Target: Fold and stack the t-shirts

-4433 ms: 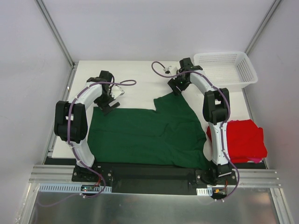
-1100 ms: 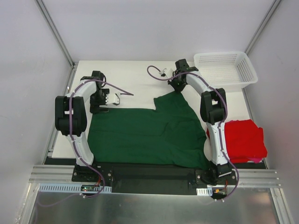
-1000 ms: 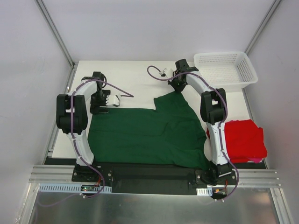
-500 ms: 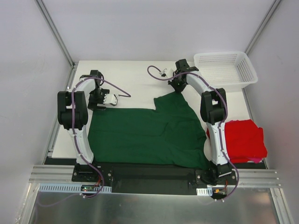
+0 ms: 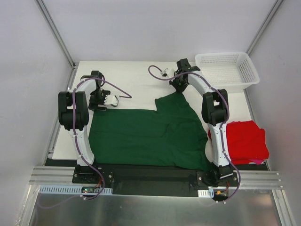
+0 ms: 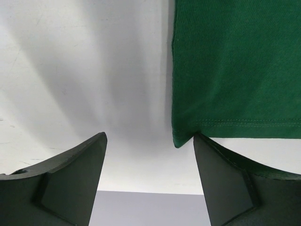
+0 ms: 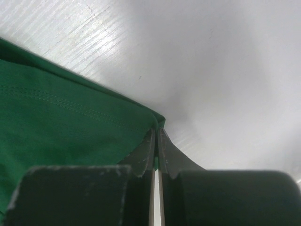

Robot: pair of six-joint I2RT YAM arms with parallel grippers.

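The dark green t-shirt lies spread flat on the white table. My left gripper is at its far left corner. In the left wrist view the left gripper is open. The hemmed corner of the green t-shirt touches the tip of the right finger. My right gripper is at the shirt's far right corner. In the right wrist view the right gripper is shut on a fold of the green t-shirt. The red t-shirt lies crumpled at the near right.
A white mesh basket stands at the far right corner of the table. Grey walls and metal posts close in both sides. The arm bases and a black rail run along the near edge.
My left gripper has shifted slightly left at the green t-shirt's far left corner, and its jaws have narrowed a little. The right arm has moved slightly, and its gripper has closed on the t-shirt.
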